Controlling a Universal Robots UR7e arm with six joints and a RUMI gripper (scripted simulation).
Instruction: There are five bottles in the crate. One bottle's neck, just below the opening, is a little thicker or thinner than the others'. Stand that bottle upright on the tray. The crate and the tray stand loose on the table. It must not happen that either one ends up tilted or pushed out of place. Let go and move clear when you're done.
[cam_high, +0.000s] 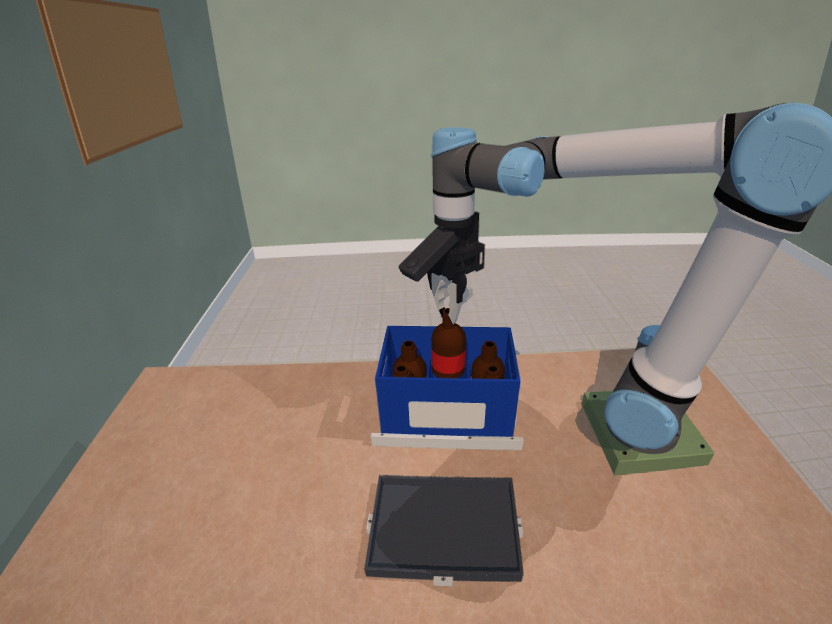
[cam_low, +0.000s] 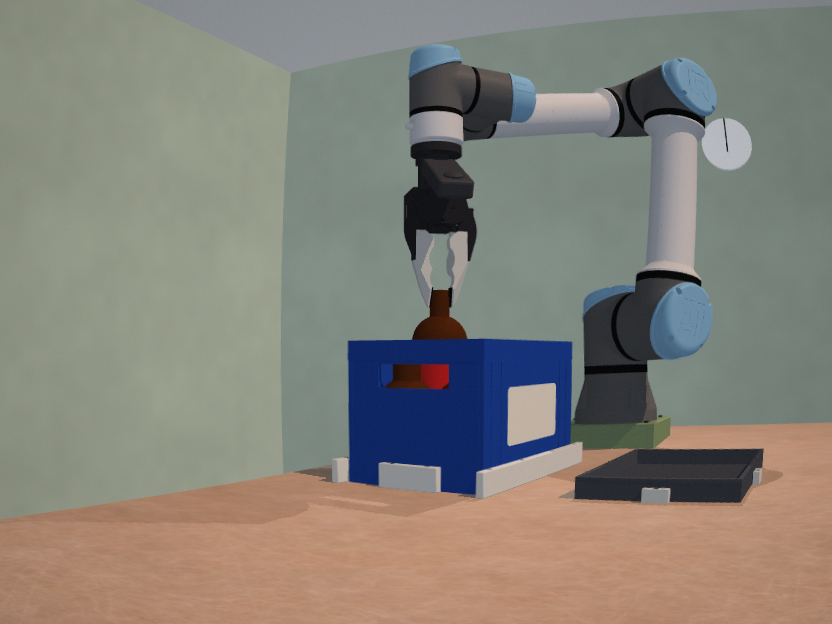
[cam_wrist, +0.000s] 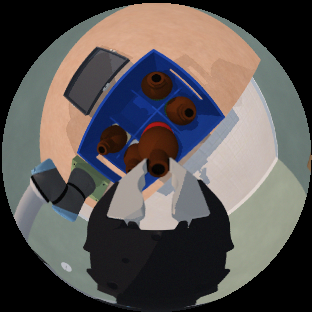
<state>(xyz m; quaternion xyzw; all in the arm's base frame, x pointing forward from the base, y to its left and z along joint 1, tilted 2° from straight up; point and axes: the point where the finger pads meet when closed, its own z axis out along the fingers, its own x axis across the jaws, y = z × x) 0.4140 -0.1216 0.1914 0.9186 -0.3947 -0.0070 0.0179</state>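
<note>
While the gripper (cam_high: 446, 310) (cam_low: 440, 300) (cam_wrist: 158, 164) clenched the red-labelled bottle (cam_high: 448, 342) (cam_low: 439, 328) (cam_wrist: 159, 145) by its neck, the bottle's lower part was inside the crate (cam_high: 446, 387) (cam_low: 416, 429) (cam_wrist: 107, 120); moving sideways too soon, I judged, could catch the crate's wall and drag it.

Tray unobstructed within low rim (cam_high: 443, 575) (cam_low: 658, 486) (cam_wrist: 77, 103).

A cork board (cam_high: 110, 77) with a wooden frame hangs on the dark green wall (cam_high: 134, 221) at left in the top view. A round white clock (cam_low: 726, 144) hangs on the right-hand wall in the exterior view.
</note>
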